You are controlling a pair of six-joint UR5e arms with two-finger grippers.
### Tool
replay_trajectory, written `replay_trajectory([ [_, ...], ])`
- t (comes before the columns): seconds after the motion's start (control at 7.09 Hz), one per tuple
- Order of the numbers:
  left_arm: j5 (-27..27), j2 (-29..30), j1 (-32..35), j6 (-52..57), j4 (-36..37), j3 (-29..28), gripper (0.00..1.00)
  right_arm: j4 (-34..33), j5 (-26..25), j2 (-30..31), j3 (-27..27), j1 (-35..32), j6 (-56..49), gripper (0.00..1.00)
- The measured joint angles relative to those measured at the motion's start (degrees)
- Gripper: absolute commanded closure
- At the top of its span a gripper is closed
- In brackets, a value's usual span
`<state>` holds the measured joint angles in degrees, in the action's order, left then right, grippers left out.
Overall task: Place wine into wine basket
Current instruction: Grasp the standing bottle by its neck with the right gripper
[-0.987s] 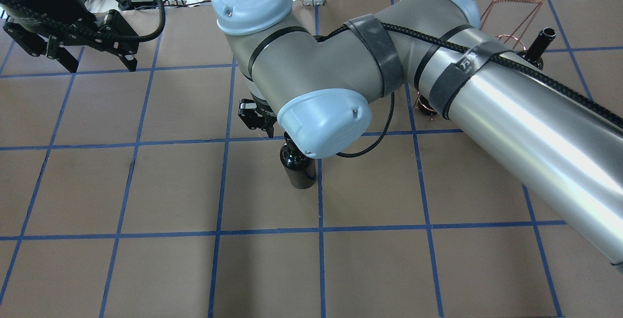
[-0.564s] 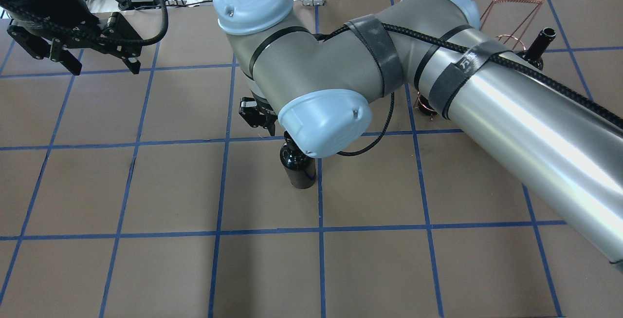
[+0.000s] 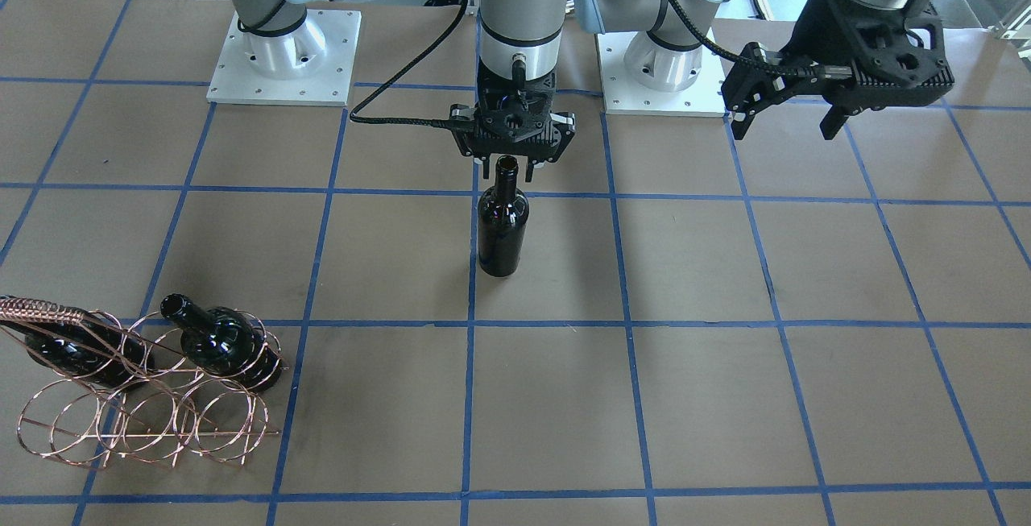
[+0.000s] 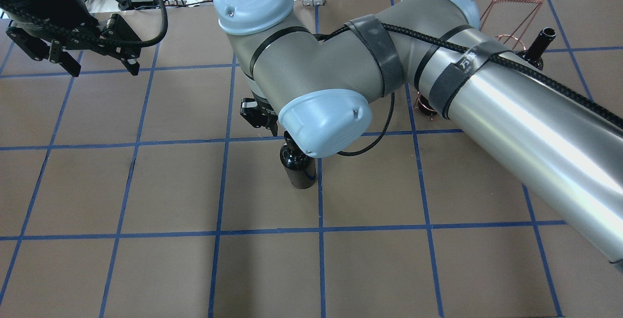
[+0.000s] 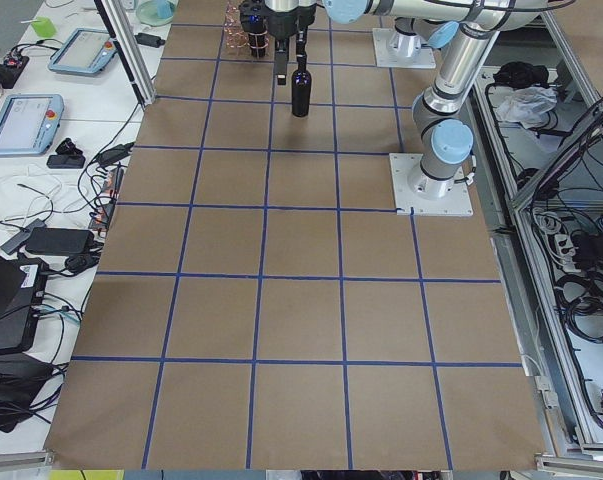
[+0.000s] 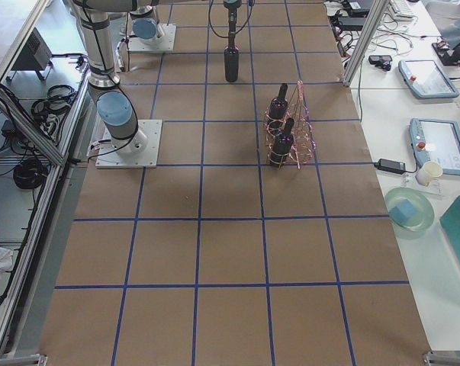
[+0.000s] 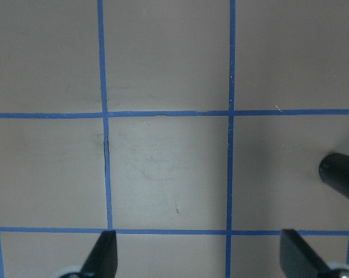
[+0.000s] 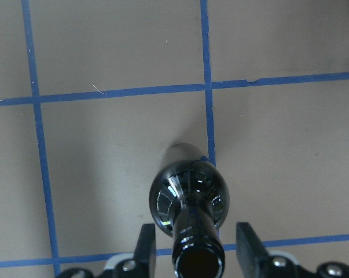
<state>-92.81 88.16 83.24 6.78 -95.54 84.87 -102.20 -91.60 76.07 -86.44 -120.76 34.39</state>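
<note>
A nearly black wine bottle [image 3: 503,228] stands upright on the brown table near its middle, and shows in the overhead view [image 4: 298,169] too. My right gripper [image 3: 507,174] is above it, open. In the right wrist view its fingers [image 8: 248,246] flank the bottle's neck [image 8: 197,255] with small gaps on both sides. The copper wire wine basket [image 3: 145,421] stands on my right side of the table and holds two dark bottles [image 3: 217,345]. My left gripper [image 3: 781,119] is open and empty, above the table on my left, far from the bottle.
My right arm's elbow [image 4: 340,79] hides most of the right gripper and the basket in the overhead view. The table is brown paper with a blue tape grid [image 4: 221,233]. The two arm bases [image 3: 282,67] are at the robot's edge.
My left gripper shifted slightly and stays open. My right gripper and the upright bottle have not visibly moved.
</note>
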Motion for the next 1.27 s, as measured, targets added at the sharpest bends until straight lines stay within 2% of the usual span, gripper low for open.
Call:
replay_trajectory([
  [0.28,-0.02,-0.03,0.02,0.20,-0.03,0.03,0.00,-0.28,0.02,0.01,-0.76,0.00,0.05,0.48],
  [0.56,-0.06,-0.08,-0.14,0.41,0.01,0.03,0.00,-0.65,0.09,0.04,-1.21,0.00,0.05,0.54],
  [0.99,-0.09,-0.09,-0.33,0.51,0.09,0.03,0.00,-0.80,0.32,0.04,-1.27,0.00,-0.63,0.77],
  [1.27,-0.11,-0.09,-0.47,0.51,0.20,-0.01,0.00,-0.81,0.42,0.15,-1.26,0.02,-1.03,0.80],
])
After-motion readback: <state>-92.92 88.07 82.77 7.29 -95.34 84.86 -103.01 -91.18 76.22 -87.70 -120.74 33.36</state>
